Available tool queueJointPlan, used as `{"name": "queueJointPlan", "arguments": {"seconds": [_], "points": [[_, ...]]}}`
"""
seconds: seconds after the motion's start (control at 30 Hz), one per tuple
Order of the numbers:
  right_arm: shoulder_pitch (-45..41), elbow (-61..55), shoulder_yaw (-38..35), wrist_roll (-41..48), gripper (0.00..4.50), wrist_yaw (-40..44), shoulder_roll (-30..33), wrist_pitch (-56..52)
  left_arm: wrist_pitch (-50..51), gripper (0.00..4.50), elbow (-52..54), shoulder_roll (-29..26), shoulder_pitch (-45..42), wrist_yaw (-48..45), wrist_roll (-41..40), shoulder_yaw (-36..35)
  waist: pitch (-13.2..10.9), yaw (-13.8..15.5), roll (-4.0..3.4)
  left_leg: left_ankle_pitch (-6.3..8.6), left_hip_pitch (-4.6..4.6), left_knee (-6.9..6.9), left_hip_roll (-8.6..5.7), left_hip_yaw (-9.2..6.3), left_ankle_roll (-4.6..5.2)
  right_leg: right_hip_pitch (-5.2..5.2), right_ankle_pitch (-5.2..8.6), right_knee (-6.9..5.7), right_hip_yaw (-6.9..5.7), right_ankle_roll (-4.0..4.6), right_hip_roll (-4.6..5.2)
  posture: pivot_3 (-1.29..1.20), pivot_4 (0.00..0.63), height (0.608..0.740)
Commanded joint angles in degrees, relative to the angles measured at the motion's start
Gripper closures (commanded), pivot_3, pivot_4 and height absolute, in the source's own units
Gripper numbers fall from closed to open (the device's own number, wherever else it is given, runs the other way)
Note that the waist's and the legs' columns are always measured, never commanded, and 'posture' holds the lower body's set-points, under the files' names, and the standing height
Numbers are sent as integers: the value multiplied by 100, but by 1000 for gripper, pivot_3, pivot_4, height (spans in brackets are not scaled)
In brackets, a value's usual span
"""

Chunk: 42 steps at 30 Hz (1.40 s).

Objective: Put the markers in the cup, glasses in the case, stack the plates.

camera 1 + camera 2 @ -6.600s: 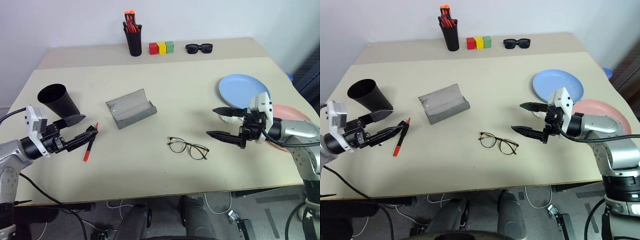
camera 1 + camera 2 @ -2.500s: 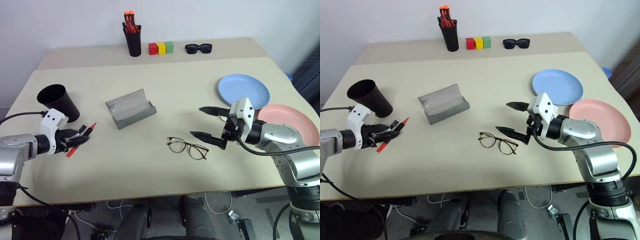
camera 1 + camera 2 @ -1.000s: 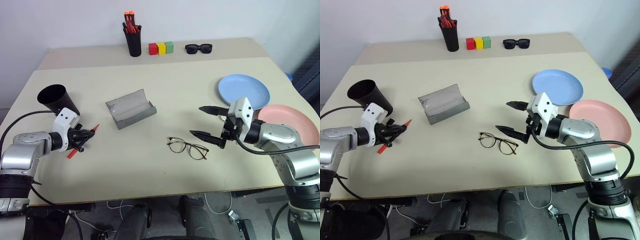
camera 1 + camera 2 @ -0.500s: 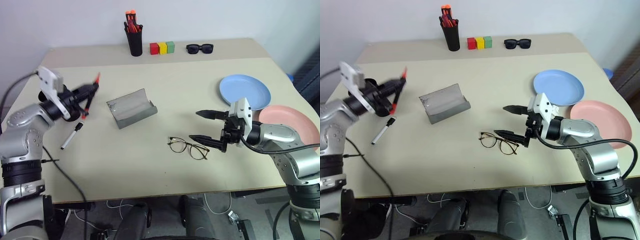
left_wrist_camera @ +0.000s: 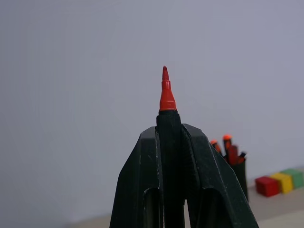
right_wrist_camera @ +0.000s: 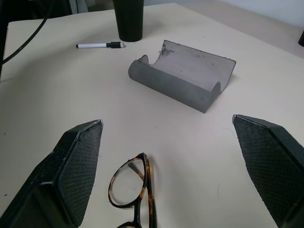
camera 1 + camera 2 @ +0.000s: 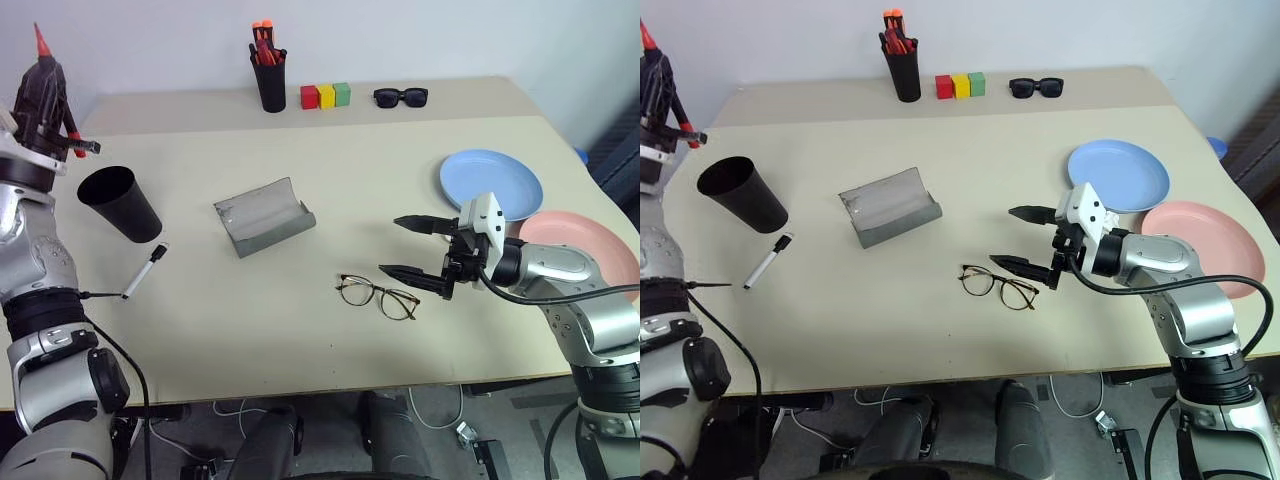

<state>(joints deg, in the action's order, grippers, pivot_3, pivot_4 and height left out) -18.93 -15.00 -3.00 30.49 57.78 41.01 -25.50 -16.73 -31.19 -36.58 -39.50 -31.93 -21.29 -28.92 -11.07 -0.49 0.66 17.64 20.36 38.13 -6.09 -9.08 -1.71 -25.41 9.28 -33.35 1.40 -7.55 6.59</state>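
My left gripper (image 7: 44, 76) is raised high at the table's far left, behind the black cup (image 7: 120, 200). It is shut on a red marker (image 5: 165, 92) whose tip points up. A white marker with a black cap (image 7: 145, 270) lies on the table just in front of the cup. The grey case (image 7: 262, 215) lies open mid-table. The thin-framed glasses (image 7: 377, 296) rest in front of it. My right gripper (image 7: 391, 245) hovers open just right of the glasses, empty. The blue plate (image 7: 490, 183) and pink plate (image 7: 590, 250) lie side by side at the right.
Along the back edge stand a black pen holder (image 7: 267, 75) with orange-capped markers, three coloured blocks (image 7: 324, 96) and black sunglasses (image 7: 400, 96). A cable hangs off my left arm near the table's left edge.
My left gripper has risen from the table to well above the cup with the red marker, turning it tip-up. The white marker stayed behind on the table. The right arm has moved slightly left.
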Motion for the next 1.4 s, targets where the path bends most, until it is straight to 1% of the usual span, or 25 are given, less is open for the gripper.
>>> {"name": "queueJointPlan", "arguments": {"seconds": [0.03,0.23,0.3,0.4,0.53,0.6,0.7,0.73,0.8,0.83,0.9,0.93,1.03,1.13,1.2,1.33,1.4], "points": [[-110,-109,-67,14,0,-3,-8,93,-383,4462,-276,75,102,28,-31,-81,0,-3,0,0,0,0,0,0,0,0,0,0,0,0,0,0,150,740],[-110,-121,-71,-20,0,-20,-6,113,-930,4462,-1227,83,-134,-18,35,-24,3,0,6,0,1,1,-2,0,0,0,0,0,-1,0,-1,0,150,740],[-117,-131,-70,-56,0,-24,4,136,-995,4462,-1412,119,-160,-168,-17,18,3,-2,6,0,1,1,-2,0,0,0,0,0,-1,0,-1,0,150,740],[-100,-152,-89,-80,0,-37,22,155,-990,3068,-1475,152,-109,-425,-87,85,3,-8,6,0,1,1,-2,0,1,0,0,0,-1,0,-1,0,150,740],[-83,-163,-112,-72,0,-38,27,146,-1039,992,-1416,171,-99,-489,-134,94,3,-8,6,0,1,1,-2,0,1,0,0,0,-1,0,-1,0,150,740],[-86,-169,-105,-72,0,-48,18,140,-951,44,-1271,180,-70,-583,-214,94,3,-11,6,0,1,1,-2,0,1,0,0,0,-1,0,-1,0,150,740],[-96,-133,-83,-91,0,-62,-5,153,-565,44,-741,144,94,-772,-313,193,3,-15,6,1,1,1,-1,0,1,0,0,0,-1,0,-1,0,150,740],[-98,-127,-81,-90,0,-65,-10,154,37,44,-176,71,323,-1006,-510,336,3,-19,6,1,1,1,1,0,1,0,0,0,0,0,-1,0,150,740],[-100,-110,-74,-96,0,-59,-10,169,1212,44,967,-223,853,-1082,-612,603,3,-44,6,2,2,0,4,0,3,-1,0,-1,0,0,0,0,150,740],[-105,-93,-69,-96,0,-55,-15,178,1871,44,1595,-398,1141,-1164,-871,666,3,-61,5,3,2,0,5,-1,4,-2,0,-2,2,0,0,0,150,740],[-128,-48,-54,-99,0,-48,-32,195,3028,44,2517,-695,1569,-1196,-1450,619,2,-62,5,4,2,-1,8,0,7,-5,0,-6,3,0,-1,0,150,740],[-150,-6,-37,-119,0,-43,-48,225,3288,44,2779,-823,1773,-1146,-1421,609,2,-58,5,4,2,-1,9,-3,7,-5,0,-6,3,0,-2,0,150,740],[-217,89,18,-152,0,-34,-92,272,3925,44,3218,-1097,2316,-1189,-1489,545,4,-36,-2,3,-4,-1,8,-1,6,-3,0,-13,3,1,-3,0,150,740],[-289,167,70,-185,0,-21,-139,325,4453,44,3742,-1185,2893,-1166,-1679,388,4,-31,-4,3,-8,-1,9,0,6,0,1,-15,3,1,-4,0,150,740],[-326,191,81,-193,0,-16,-152,334,4745,44,3962,-1231,3203,-1048,-1652,326,3,-30,-1,3,-5,-1,9,-1,6,-1,1,-13,2,1,-5,0,150,740],[-335,205,74,-208,0,3,-143,357,5064,44,4003,-1303,3607,-1101,-1560,262,3,-12,-1,3,-4,-1,9,0,6,-1,2,-12,2,2,-4,0,150,740],[-308,192,68,-213,0,12,-131,365,5223,44,3844,-1373,3621,-1026,-1467,278,3,-9,-1,3,-3,-1,9,-2,5,0,2,-11,2,2,-4,0,150,740]]}}
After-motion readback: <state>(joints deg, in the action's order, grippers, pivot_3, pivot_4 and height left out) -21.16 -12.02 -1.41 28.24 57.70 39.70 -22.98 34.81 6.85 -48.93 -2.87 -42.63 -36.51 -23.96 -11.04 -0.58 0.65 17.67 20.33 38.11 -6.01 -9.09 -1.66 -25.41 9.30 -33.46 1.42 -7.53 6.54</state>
